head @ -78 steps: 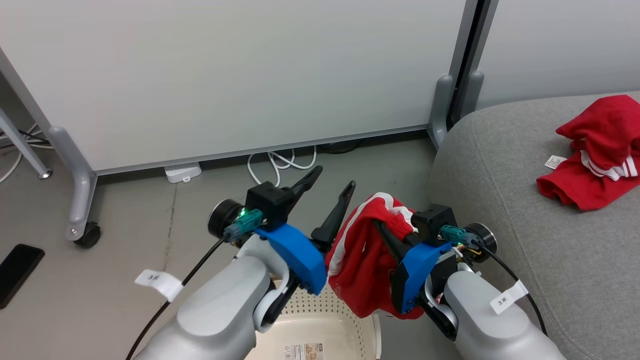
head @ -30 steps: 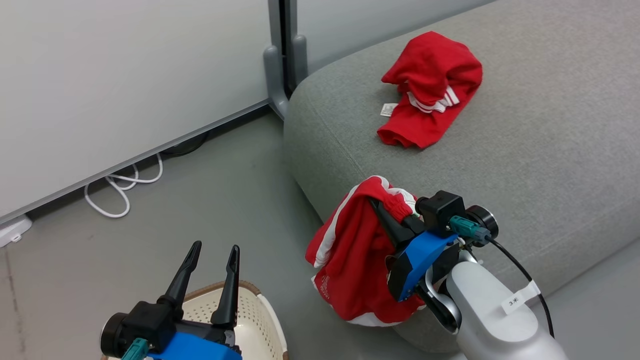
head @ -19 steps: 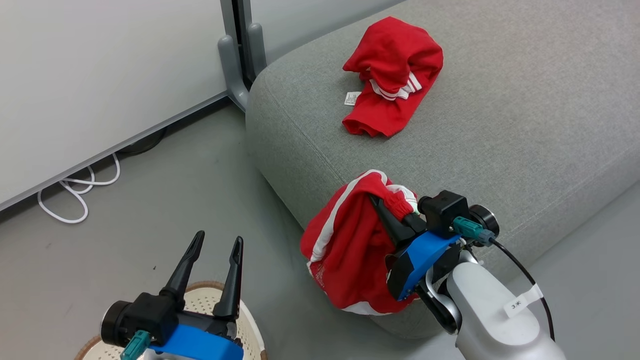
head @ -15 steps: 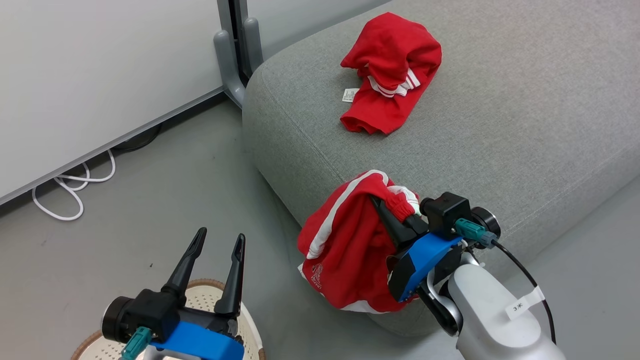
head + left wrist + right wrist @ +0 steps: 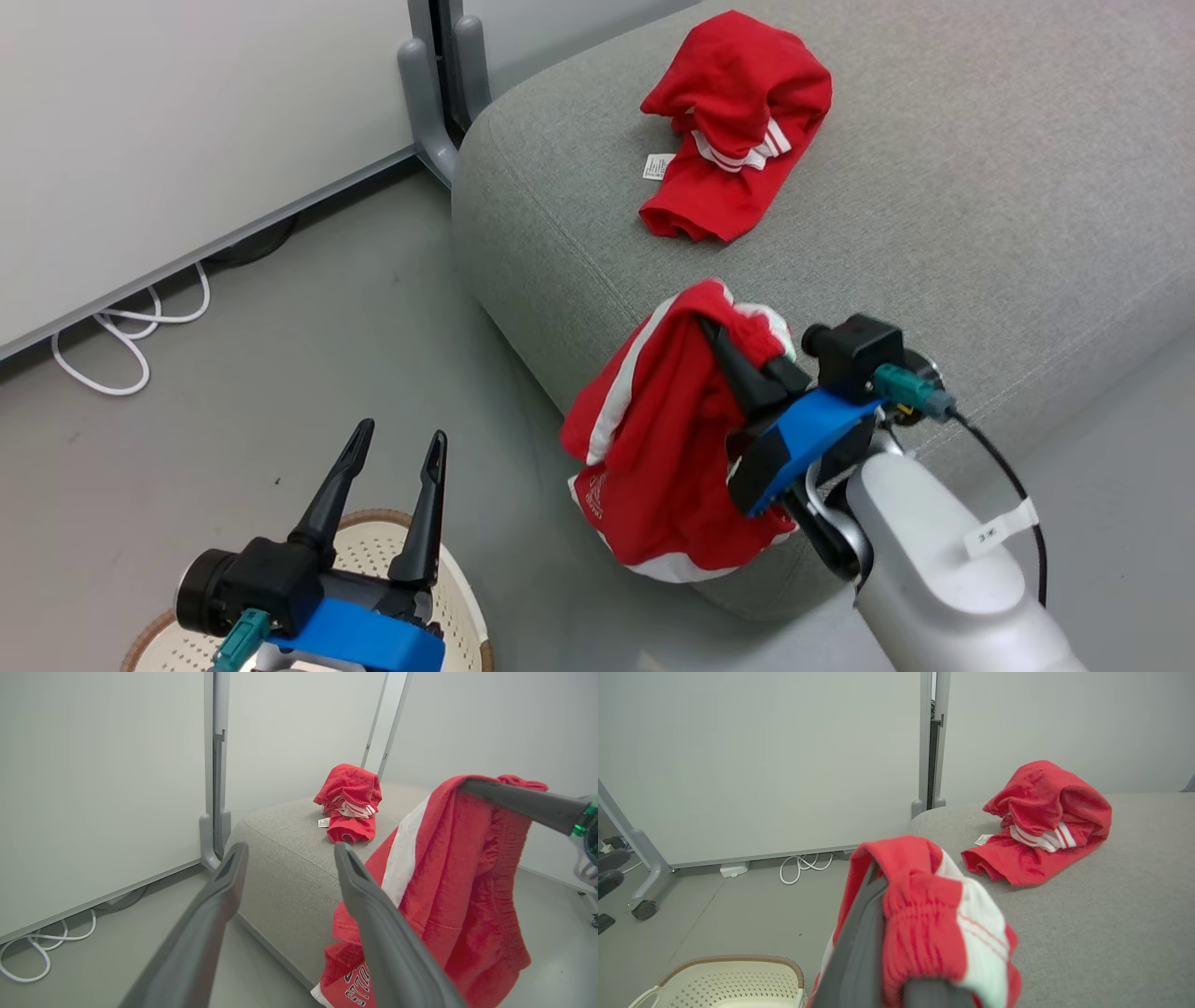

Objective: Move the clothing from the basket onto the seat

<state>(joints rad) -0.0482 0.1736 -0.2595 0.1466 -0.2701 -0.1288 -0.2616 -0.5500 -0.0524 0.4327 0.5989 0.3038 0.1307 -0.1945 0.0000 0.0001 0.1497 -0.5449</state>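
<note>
Clothing: one red garment lies crumpled on the seat. Second garment hangs pinched in right hand, at the seat's front edge. Left hand spread, empty, above basket.

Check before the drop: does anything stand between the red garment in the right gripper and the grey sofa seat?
Nothing visible does. The red white-striped fabric garment in the right gripper hangs by the grey upholstered seat; the other red garment lies farther back.

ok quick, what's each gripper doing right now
Left gripper: open, holding nothing.
Right gripper: closed on the red garment, which hangs from its fingers.
</note>
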